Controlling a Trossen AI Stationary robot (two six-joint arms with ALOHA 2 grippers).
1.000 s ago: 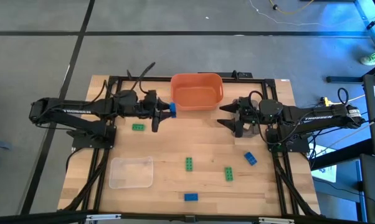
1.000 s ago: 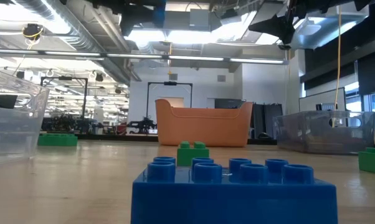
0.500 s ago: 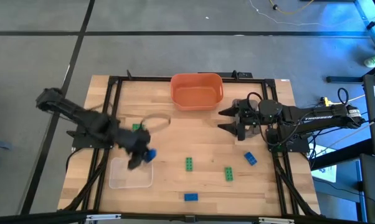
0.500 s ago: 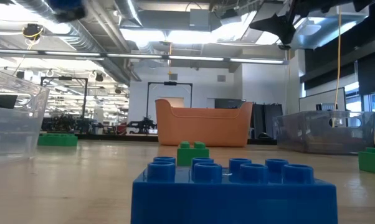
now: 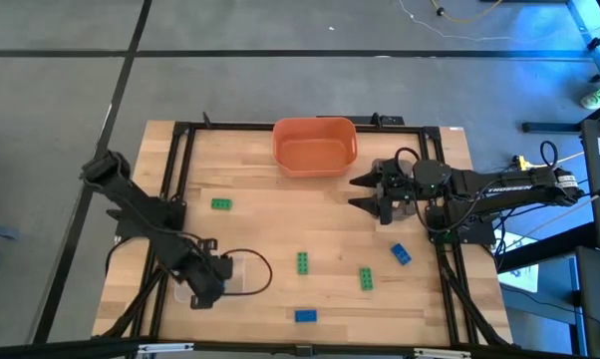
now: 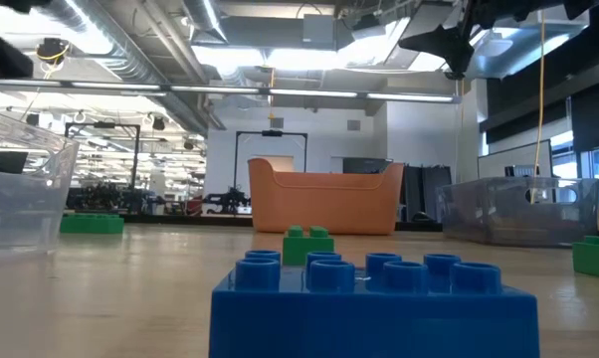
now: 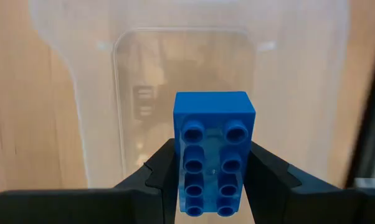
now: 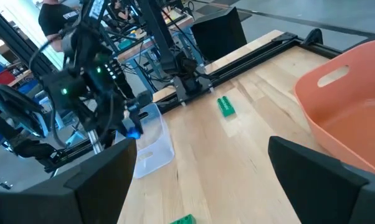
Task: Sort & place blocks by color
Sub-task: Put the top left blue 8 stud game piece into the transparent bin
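Observation:
My left gripper (image 5: 205, 282) is at the table's near left, above the clear tray (image 5: 242, 271), and is shut on a blue studded brick (image 7: 213, 149). My right gripper (image 5: 363, 193) waits open to the right of the orange bowl (image 5: 315, 146). Green bricks lie flat on the table at the left (image 5: 221, 204), in the middle (image 5: 304, 262) and right of the middle (image 5: 365, 278). A blue brick (image 5: 401, 254) lies under the right arm's reach, and another blue brick (image 5: 305, 315) by the near edge. No tan brick shows. My left gripper (image 7: 213, 167) pinches the blue brick between its two fingers (image 7: 161, 174), one on each long side (image 7: 180, 163), toward the end nearer the wrist. The fingers come from above, pointing down, and lie along the brick. The brick is lifted clear over the clear tray (image 7: 113, 93), studs toward the camera.
The orange bowl (image 6: 324, 197) stands at the far edge. A second clear container (image 6: 523, 209) stands on the right, under the right arm. A black frame (image 5: 170, 179) runs around the table. Bare wood lies between the bowl and the middle bricks.
My left arm has swung from beside the orange bowl toward the table's near left, carrying the blue brick, and has tipped down over the clear tray. The brick stays between the fingers.

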